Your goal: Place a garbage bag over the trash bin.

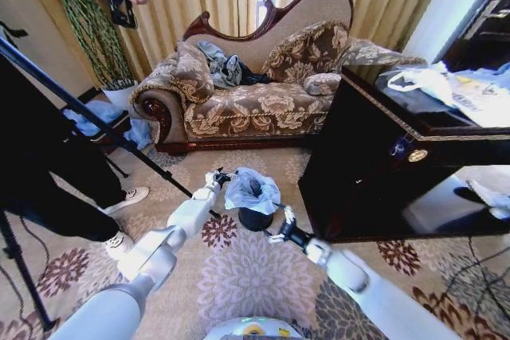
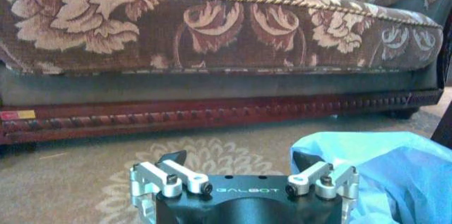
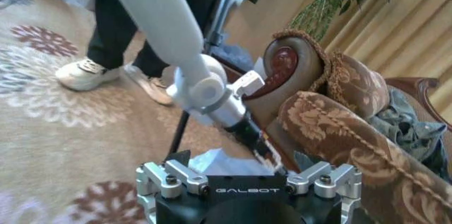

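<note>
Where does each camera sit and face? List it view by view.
Head: high up, facing down at the small glossy black trash bin wearing the crinkly pale blue garbage bag; both arms show.
Left wrist: low, behind the left end effector, facing the floral sofa.
Right wrist: behind the right end effector, facing the left arm.
All share the sofa.

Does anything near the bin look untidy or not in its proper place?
Yes. The bag sits bunched and crumpled on top of the bin, puffed up above the rim instead of pulled down smooth. The bin's lower wall is bare. Clothes also lie heaped on the sofa.
</note>
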Available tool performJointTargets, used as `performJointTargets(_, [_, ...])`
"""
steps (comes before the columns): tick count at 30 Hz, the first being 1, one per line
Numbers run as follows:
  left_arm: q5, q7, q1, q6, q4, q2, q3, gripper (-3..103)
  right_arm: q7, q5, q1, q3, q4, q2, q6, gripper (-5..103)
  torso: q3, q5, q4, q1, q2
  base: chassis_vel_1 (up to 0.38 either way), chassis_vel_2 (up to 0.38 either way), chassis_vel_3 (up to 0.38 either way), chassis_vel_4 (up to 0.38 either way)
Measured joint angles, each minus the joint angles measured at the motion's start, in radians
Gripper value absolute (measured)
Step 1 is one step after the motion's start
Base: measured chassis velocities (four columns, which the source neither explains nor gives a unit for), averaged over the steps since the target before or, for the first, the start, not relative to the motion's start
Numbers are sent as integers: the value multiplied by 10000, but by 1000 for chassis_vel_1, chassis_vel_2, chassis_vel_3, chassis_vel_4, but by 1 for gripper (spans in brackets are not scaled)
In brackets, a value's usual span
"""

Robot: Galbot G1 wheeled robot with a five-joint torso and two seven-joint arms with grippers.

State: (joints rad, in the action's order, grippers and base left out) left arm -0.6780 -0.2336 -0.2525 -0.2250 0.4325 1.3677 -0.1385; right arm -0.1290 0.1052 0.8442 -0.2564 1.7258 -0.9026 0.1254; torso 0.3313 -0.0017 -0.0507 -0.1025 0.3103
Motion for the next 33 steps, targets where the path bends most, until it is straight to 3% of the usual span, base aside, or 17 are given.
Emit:
performJointTargets(2, [-14,-13,25,-3,-1,-3,18,100,87,-47,-610,-445,-330,-234,-153,95,0,-1,1,0,0,0,0,0,0])
performJointTargets(5, [-31,-35,72,-6,-7,-10,65,100,325,-127,-1919,-1446,-1227,-764,-589,80,1,-4,2,-1,0,0,0,0,0])
performJointTargets(6, [-31,-35,72,-6,-7,-10,65,100,325,-127,-1919,-1446,-1227,-764,-589,80,1,-4,2,-1,0,0,0,0,0])
performJointTargets(9, [-37,-62,64,-14,23,-14,143,100,452,-126,-2825,-2017,-2244,-1355,-1109,63,1,0,-1,-1,0,0,0,0,0])
performJointTargets(10, [-43,-66,48,-19,62,-29,176,100,479,-147,-3116,-2174,-2614,-1537,-1389,63,1,-2,0,-1,0,0,0,0,0])
performJointTargets(11, [-43,-66,48,-19,62,-29,176,100,479,-147,-3116,-2174,-2614,-1537,-1389,63,1,-2,0,-1,0,0,0,0,0])
performJointTargets(14, [-91,-84,-29,-20,222,-114,261,100,456,-337,-3879,-2638,-3381,-1857,-2475,47,1,-3,-1,-1,0,0,0,0,0])
performJointTargets(15, [-91,-84,-29,-20,222,-114,261,100,456,-337,-3879,-2638,-3381,-1857,-2475,47,1,-3,-1,-1,0,0,0,0,0])
performJointTargets(18, [-206,-92,-144,-26,427,-186,301,100,360,-459,-4497,-3070,-3862,-2030,-3309,30,1,-1,0,0,0,0,0,0,0])
performJointTargets(20, [-244,-92,-192,-26,550,-214,315,100,261,-465,-4682,-3221,-3959,-2064,-3512,30,1,-4,-1,0,0,0,0,0,0])
performJointTargets(22, [-302,-93,-251,-27,735,-251,356,100,9,-378,-5009,-3553,-4144,-2160,-3875,19,1,0,-1,0,0,0,0,0,0])
performJointTargets(26, [-326,-118,-319,-32,919,-264,518,100,-271,57,-5541,-4179,-4523,-2451,-4300,3,1,3,-2,0,0,0,0,0,0])
performJointTargets(30, [-408,-168,-496,-34,1260,-332,669,100,-471,512,-6119,-4698,-4934,-2826,-4367,1,1,-2,-3,0,0,0,0,0,0])
performJointTargets(33, [-554,-285,-664,-37,1479,-446,816,100,-1214,1781,-6846,-4971,-5753,-3425,-3700,0,0,-3,0,0,0,0,0,0,0])
